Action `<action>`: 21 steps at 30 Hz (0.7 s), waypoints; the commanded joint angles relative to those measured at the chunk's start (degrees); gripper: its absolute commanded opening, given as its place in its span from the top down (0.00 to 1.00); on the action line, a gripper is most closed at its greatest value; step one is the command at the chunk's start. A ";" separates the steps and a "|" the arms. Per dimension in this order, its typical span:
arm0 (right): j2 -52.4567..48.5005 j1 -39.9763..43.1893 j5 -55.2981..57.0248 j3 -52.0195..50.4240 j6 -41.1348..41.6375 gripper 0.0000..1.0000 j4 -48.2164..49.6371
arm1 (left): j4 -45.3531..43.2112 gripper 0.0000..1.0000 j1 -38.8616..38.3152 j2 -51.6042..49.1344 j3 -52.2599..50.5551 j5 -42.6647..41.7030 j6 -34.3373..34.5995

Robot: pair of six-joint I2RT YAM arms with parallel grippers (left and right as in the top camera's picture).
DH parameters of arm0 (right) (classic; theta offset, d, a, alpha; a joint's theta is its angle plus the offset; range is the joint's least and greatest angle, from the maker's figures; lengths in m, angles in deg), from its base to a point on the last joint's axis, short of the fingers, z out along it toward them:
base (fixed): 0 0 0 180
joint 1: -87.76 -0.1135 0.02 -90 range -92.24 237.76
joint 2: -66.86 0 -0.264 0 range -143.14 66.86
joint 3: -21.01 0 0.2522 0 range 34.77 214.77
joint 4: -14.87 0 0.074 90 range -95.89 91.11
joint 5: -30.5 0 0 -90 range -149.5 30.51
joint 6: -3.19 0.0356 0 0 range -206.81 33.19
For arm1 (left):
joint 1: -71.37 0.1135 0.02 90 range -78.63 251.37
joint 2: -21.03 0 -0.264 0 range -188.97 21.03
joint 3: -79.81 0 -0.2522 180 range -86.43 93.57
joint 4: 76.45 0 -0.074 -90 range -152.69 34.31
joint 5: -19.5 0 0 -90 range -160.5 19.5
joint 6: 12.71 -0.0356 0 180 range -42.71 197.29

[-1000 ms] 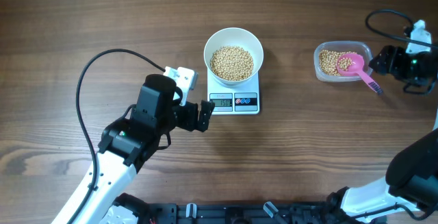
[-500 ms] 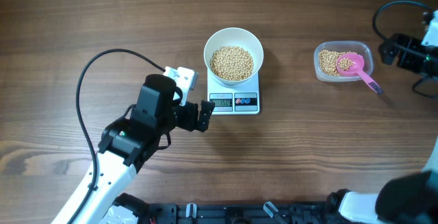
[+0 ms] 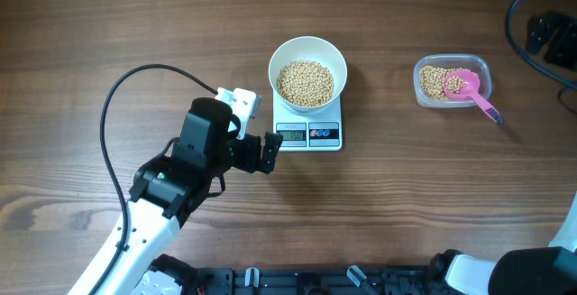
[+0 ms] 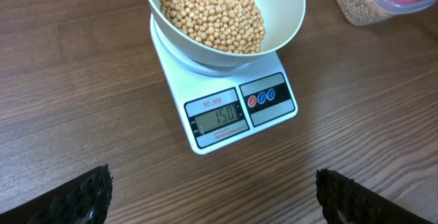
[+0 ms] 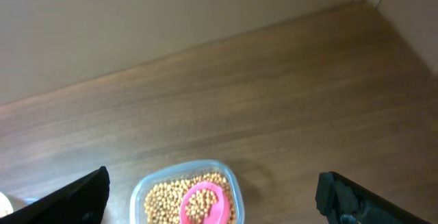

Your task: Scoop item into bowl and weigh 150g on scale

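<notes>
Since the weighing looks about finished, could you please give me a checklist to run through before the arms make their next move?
1. Display on the scale shows 150: ok.
2. Bowl with the beans sits on the scale: ok.
3. Pink scoop lies in the clear tub, held by nothing: ok.
4. Left pincer open, empty, apart from the scale: ok.
5. Right pincer open, empty, above the tub: ok.
6. Loose beans on the table: none visible, ok.
</notes>
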 commanded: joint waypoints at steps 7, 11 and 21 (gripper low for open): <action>-0.07 0.00 -0.11 0.68 0.81 0.00 -0.92 | -0.13 0.00 -0.04 0.72 -0.22 -0.24 -0.72; -0.07 0.00 -0.11 0.68 0.81 0.00 -2.82 | -0.13 0.00 -0.04 0.72 -0.22 -0.24 -0.72; -0.07 0.00 -0.09 0.68 0.81 0.00 -3.80 | -0.13 0.00 -0.04 0.72 -0.22 -0.24 -0.72</action>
